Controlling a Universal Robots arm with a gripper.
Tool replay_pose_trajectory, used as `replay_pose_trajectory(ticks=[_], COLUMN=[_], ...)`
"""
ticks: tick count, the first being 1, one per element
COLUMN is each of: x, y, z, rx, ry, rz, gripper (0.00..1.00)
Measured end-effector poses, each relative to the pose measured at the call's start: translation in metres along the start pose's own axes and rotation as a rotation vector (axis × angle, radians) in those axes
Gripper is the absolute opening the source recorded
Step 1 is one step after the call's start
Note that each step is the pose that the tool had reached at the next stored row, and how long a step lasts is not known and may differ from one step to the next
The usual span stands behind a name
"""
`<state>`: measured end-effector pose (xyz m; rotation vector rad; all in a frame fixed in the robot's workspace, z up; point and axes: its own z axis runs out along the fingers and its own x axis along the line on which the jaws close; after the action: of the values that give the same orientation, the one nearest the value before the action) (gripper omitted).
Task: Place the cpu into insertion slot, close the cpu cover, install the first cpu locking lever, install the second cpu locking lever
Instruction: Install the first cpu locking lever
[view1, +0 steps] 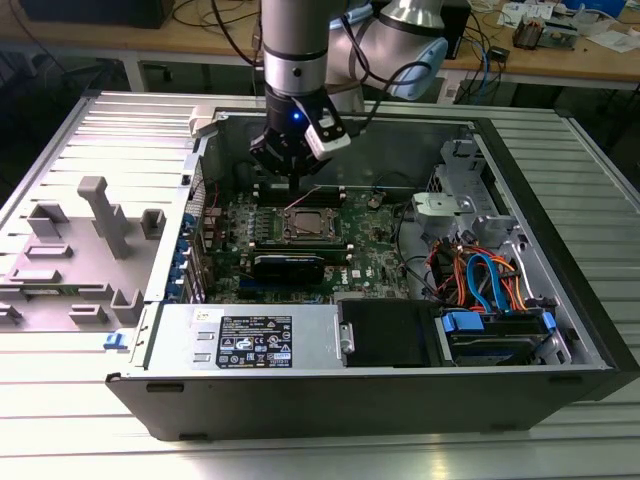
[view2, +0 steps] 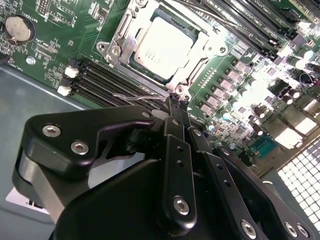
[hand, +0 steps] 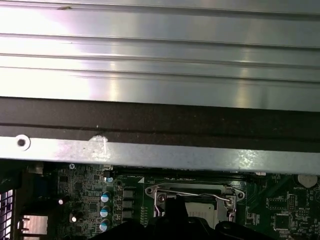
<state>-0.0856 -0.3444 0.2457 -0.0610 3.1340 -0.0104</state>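
Touching locking lever (view2: 140, 97); tool (view2: 176, 102) pinched closed

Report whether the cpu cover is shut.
Shut. In the second wrist view the cover lies flat around the cpu, whose grey face shows through its window.

The exterior view stands back and looks down at a slant, taking in the whole open computer case (view1: 400, 390) lying on the ribbed table (view1: 560, 440). The second wrist view rides close above the green motherboard (view2: 45, 55), peering steeply down past the gripper (view2: 177, 102) onto the insertion slot (view2: 112, 47). The first wrist view faces more level and outward, across the case wall (hand: 160, 125) to the ribbed table beyond. All three views share that slot (view1: 308, 225) (hand: 159, 199) and the board around it.
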Motion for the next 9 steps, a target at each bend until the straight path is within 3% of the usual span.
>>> replay_pose_trajectory(ticks=[3,9], x=[-0.0006,-0.0009], y=[0.0001,0.0029], z=[0.001,0.0036], rx=[-0.0001,0.0], ry=[0.0002,0.0003], rz=[0.037,0.039], gripper=[0.11,0.11])
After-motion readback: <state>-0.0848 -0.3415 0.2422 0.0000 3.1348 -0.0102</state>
